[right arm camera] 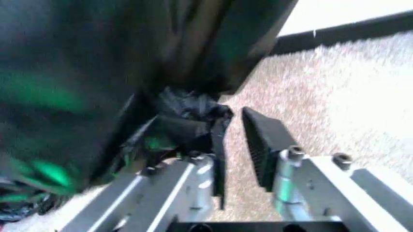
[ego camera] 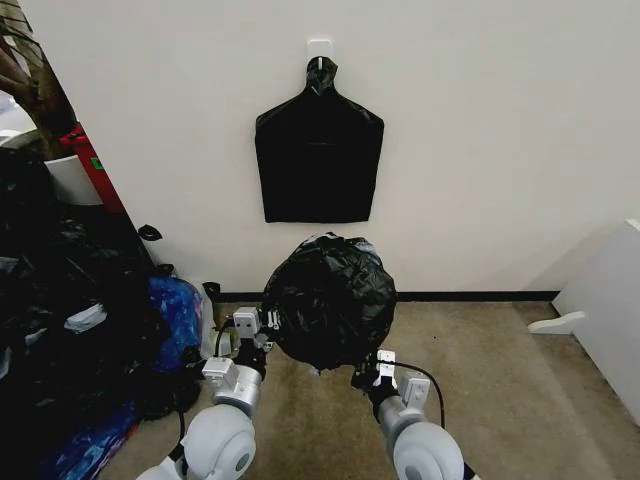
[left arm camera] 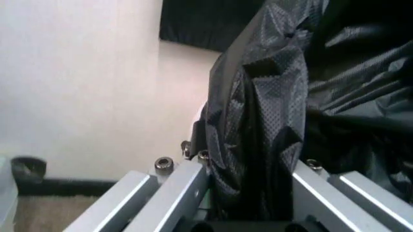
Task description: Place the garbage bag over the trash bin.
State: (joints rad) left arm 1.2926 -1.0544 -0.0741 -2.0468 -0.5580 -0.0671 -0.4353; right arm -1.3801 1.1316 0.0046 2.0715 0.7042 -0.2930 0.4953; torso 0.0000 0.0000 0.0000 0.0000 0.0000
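Note:
The garbage bag (ego camera: 328,300), glossy black and crinkled, is wrapped as a round bulge over the trash bin, which is hidden beneath it. My left gripper (ego camera: 258,326) sits against the bag's left side. In the left wrist view a thick fold of the bag (left arm camera: 258,121) is bunched between its fingers, and that gripper (left arm camera: 255,166) is shut on it. My right gripper (ego camera: 378,366) is at the bag's lower right edge. In the right wrist view this gripper (right arm camera: 223,140) stands open. Carpet shows in the gap, and a scrap of the bag (right arm camera: 187,121) hangs over one finger.
A flat black bag pack (ego camera: 318,160) hangs from a hook on the wall right behind. A big heap of black and blue bags (ego camera: 80,330) fills the left. White box furniture (ego camera: 610,300) stands at the right. Beige carpet (ego camera: 500,380) lies open in front.

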